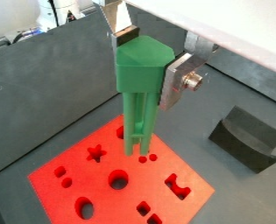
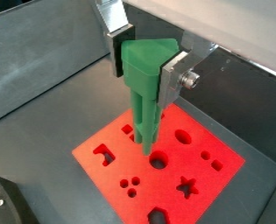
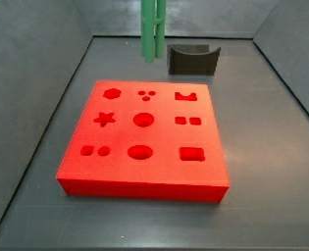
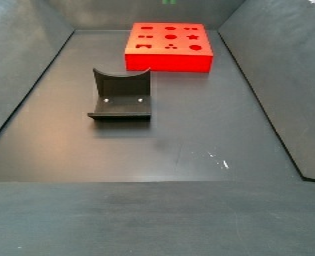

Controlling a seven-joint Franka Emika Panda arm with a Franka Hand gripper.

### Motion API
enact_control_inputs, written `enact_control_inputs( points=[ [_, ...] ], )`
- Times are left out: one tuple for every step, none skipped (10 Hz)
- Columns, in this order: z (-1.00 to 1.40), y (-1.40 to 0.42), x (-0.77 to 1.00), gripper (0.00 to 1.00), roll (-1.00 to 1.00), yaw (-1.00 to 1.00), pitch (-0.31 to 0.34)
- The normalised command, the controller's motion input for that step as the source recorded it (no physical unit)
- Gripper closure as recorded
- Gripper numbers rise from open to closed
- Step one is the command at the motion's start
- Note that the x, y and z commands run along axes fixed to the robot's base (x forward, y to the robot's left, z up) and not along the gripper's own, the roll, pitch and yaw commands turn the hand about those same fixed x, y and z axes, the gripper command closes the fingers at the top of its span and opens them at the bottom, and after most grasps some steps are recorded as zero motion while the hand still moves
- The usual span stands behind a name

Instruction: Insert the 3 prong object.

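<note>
My gripper (image 1: 150,59) is shut on the wide head of the 3 prong object (image 1: 138,96), a long green peg that hangs upright with its prongs down; both show in both wrist views, gripper (image 2: 144,63) and peg (image 2: 145,96). The prong tips hover in the air above the red block (image 1: 99,179), near its three small round holes (image 1: 144,160). In a side view the peg (image 3: 154,29) hangs above the far edge of the red block (image 3: 143,147), clear of its top. The gripper itself is out of both side views.
A dark grey curved holder (image 3: 192,59) stands on the floor just behind the red block, apart from it (image 4: 121,95). The red block (image 4: 171,48) carries several other shaped holes. Grey sloping walls (image 3: 39,108) enclose the floor on all sides.
</note>
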Motion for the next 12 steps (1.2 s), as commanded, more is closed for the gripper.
enact_control_inputs(
  points=[
    [-0.22, 0.12, 0.05, 1.00, 0.00, 0.04, -0.007],
    [-0.32, 0.29, 0.21, 1.00, 0.00, 0.31, -0.049],
    [-0.37, 0.34, 0.26, 1.00, 0.00, 0.54, -0.073],
    [-0.38, 0.33, 0.27, 1.00, 0.00, 0.56, -0.067],
    [-0.39, 0.35, 0.24, 1.00, 0.00, 0.55, -0.090],
    [-0.37, 0.30, 0.23, 1.00, 0.00, 0.50, -0.071],
    [-0.41, 0.24, 0.00, 1.00, 0.00, 0.30, -0.071],
    [-0.39, 0.15, -0.13, 1.00, 0.03, 0.00, -0.090],
    [-0.39, 0.04, -0.29, 1.00, 0.00, -0.03, -0.107],
    [-0.46, 0.09, -0.35, 1.00, 0.00, -0.06, -0.123],
    [-0.45, 0.07, -0.25, 1.00, 0.00, -0.02, -0.139],
    [-0.43, 0.02, -0.21, 1.00, 0.00, -0.01, -0.146]
  ],
)
